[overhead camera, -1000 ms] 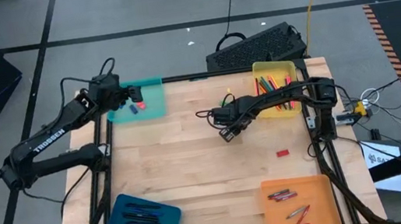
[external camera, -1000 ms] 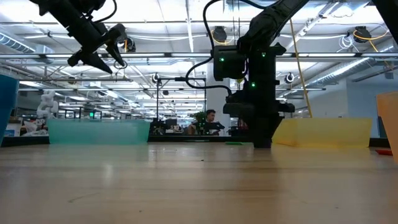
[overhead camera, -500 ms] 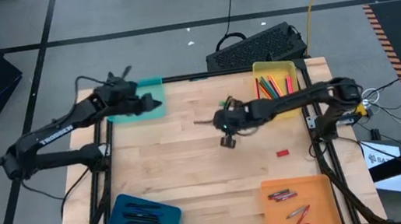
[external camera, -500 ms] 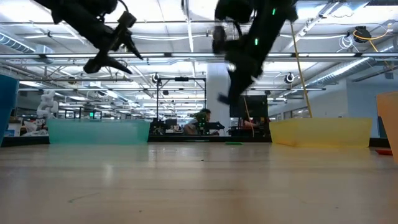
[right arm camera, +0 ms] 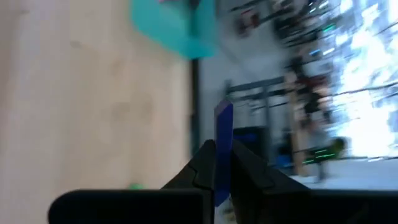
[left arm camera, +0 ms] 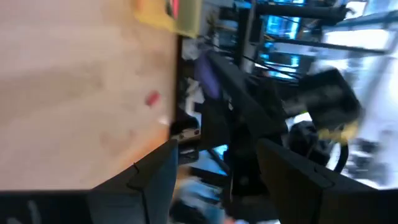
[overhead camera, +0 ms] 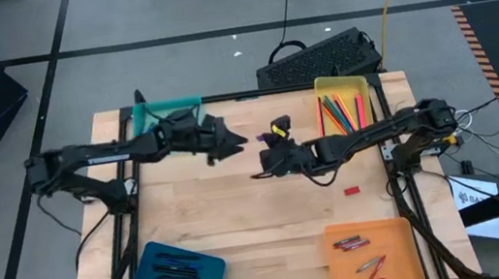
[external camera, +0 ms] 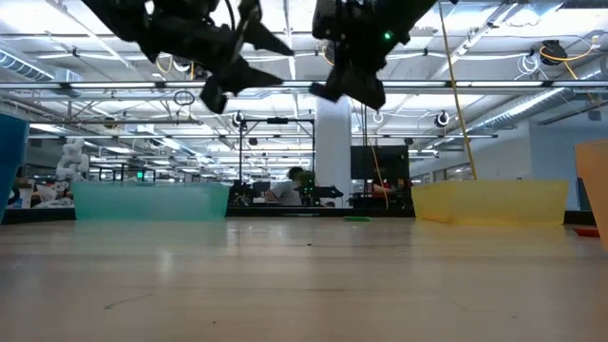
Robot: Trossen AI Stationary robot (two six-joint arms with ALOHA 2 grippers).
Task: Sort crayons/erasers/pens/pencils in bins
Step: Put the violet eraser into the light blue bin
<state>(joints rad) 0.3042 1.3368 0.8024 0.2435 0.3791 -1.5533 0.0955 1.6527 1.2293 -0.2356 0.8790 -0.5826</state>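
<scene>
My right gripper [overhead camera: 259, 168] hovers over the table's middle, shut on a small blue eraser [right arm camera: 224, 121]. My left gripper [overhead camera: 233, 143] reaches in from the left just beyond it. It is open and holds nothing, as the left wrist view [left arm camera: 217, 177] shows. A red eraser [overhead camera: 352, 190] lies flat on the wood to the right, and a tiny green eraser [right arm camera: 134, 185] lies on the table too. The teal bin [overhead camera: 168, 117] stands far left. The yellow bin [overhead camera: 343, 107] at far right holds pencils. The blue bin [overhead camera: 176, 277] at near left holds pens. The orange bin [overhead camera: 373, 249] at near right holds crayons. My right gripper pinches the blue eraser between its two fingers, and the eraser's free end [right arm camera: 224, 112] juts out past the fingertips [right arm camera: 205, 163]. The fingers lie about level and point toward the table's left. The eraser is lifted clear of the table.
A black case with a handle lies beyond the far edge, behind the yellow bin. The two arms nearly meet over the table's middle. Bare wood stretches between the four corner bins. A person sits in the room far behind the table [external camera: 285, 190].
My right gripper has risen from the table, tipped from pointing down to about level, and shifted a little toward the left edge. My left gripper has swung from over the teal bin toward the table's middle, close to my right gripper.
</scene>
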